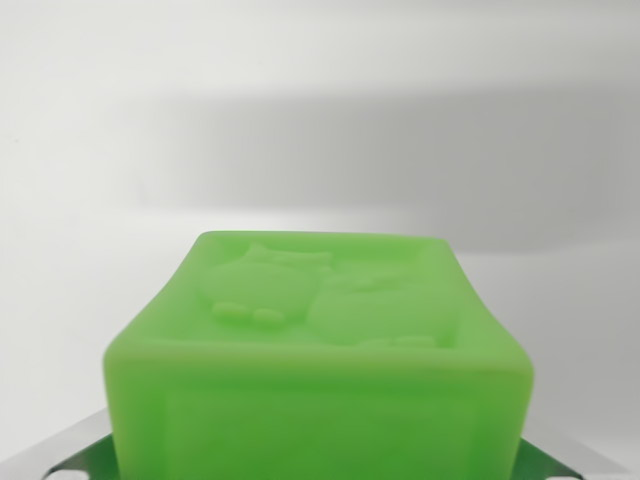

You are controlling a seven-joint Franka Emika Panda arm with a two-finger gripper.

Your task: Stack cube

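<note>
Green cube [320,350], soft-looking and slightly translucent, fills the lower middle of the wrist view. Its top face is recessed, with a raised rim and an embossed animal-like relief inside. Metallic gripper fingers [75,450] show only as small shiny slivers at the cube's lower left and lower right, pressed against its sides; gripper [320,465] appears clenched on the cube. Behind it, a plain white surface [320,120] crossed by a soft grey shadow band.
</note>
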